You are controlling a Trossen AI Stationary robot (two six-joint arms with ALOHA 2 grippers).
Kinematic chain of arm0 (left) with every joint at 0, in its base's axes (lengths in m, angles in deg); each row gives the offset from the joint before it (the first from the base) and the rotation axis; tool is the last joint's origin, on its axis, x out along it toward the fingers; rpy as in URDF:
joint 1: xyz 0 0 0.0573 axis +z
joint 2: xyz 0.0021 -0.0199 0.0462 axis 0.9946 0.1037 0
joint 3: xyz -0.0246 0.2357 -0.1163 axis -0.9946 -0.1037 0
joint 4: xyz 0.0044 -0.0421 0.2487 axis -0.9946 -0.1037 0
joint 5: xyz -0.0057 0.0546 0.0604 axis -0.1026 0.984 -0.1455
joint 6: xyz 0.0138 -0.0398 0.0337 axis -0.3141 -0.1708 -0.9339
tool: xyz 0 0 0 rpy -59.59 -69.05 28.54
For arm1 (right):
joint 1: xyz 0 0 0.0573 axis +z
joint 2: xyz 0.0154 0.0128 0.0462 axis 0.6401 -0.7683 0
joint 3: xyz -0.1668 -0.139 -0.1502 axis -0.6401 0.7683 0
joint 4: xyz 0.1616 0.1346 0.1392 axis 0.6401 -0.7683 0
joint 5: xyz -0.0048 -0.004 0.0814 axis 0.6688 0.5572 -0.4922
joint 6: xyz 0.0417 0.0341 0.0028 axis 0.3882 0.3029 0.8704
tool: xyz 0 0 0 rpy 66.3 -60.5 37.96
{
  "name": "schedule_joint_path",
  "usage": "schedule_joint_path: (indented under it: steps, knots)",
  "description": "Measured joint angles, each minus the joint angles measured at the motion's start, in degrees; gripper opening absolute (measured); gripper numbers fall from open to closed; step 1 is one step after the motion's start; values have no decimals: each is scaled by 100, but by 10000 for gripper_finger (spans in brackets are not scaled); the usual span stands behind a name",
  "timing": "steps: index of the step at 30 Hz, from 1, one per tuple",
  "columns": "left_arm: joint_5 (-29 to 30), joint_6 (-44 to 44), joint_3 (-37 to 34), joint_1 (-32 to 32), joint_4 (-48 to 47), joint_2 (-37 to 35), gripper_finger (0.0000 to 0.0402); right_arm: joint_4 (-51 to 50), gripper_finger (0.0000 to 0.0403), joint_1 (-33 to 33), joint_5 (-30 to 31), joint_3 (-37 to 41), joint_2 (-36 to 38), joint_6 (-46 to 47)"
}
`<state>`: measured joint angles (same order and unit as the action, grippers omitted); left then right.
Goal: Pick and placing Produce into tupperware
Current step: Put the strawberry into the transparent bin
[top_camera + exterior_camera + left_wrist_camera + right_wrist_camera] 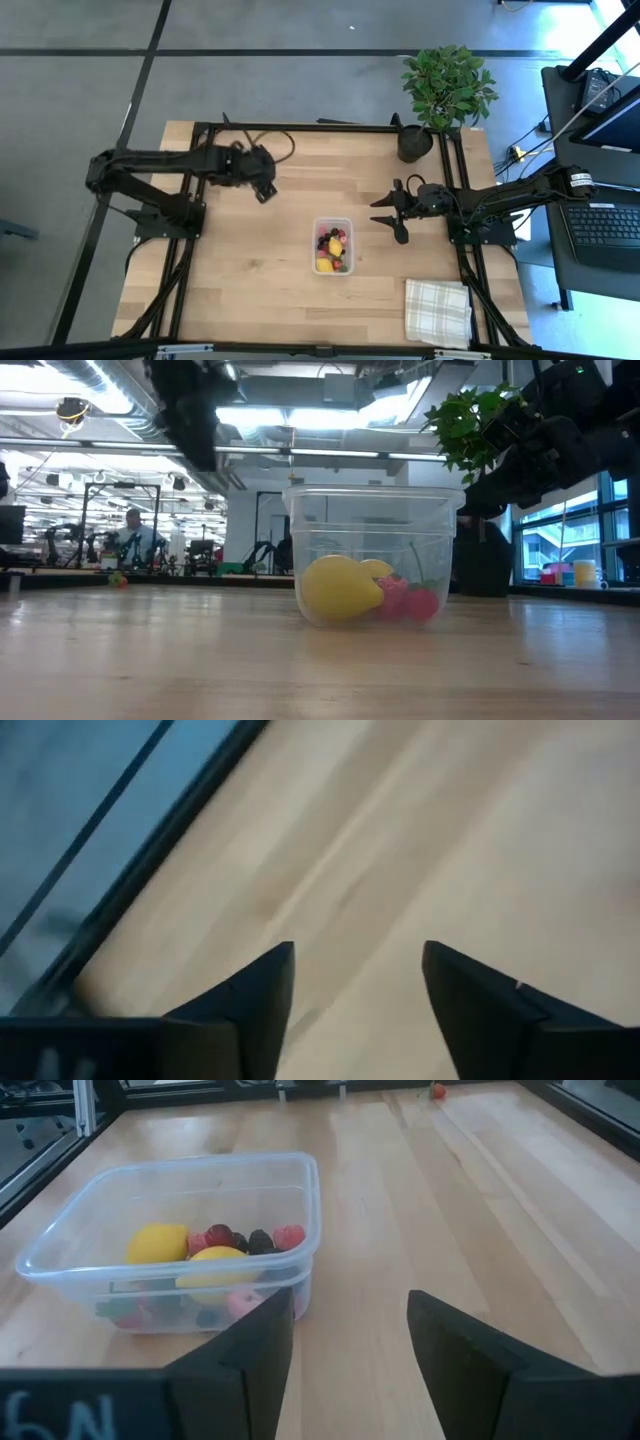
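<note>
Clear tupperware (333, 246) mid-table holds Produce (334, 247); left gripper (356, 982) and right gripper (347, 1335), both parted and empty, must find any remaining piece next.

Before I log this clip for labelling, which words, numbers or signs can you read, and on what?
Right gripper's left finger base: pale marks that look like "6N", cut off at the frame edge, uncertain.
Tupperware: no writing visible on its walls.
Nothing else is legible.
</note>
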<state>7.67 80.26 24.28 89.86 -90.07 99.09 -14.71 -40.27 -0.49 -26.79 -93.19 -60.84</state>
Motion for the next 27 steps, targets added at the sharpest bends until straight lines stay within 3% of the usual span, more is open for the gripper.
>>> schedule_joint_path:
  steps: [4, 8, 15, 20, 27]
  knots:
    - [315, 571, 0, 606, -715, 2, 246, -11, 198, 1, 1, 0, 0, -5]
    - [206, 680, 0, 1140, -939, 3, 265, -14, 198, 0, 1, 0, 0, 18]
    - [-323, 680, -34, 1767, -1102, 7, 268, -14, 198, 0, 0, 0, 0, 31]
    - [-306, 669, -176, 2370, -1466, 7, 268, -12, 198, 0, -1, 0, 0, 32]
    - [-285, 359, -838, 2894, -987, 9, 268, -12, 198, 2, -1, 0, 0, 34]
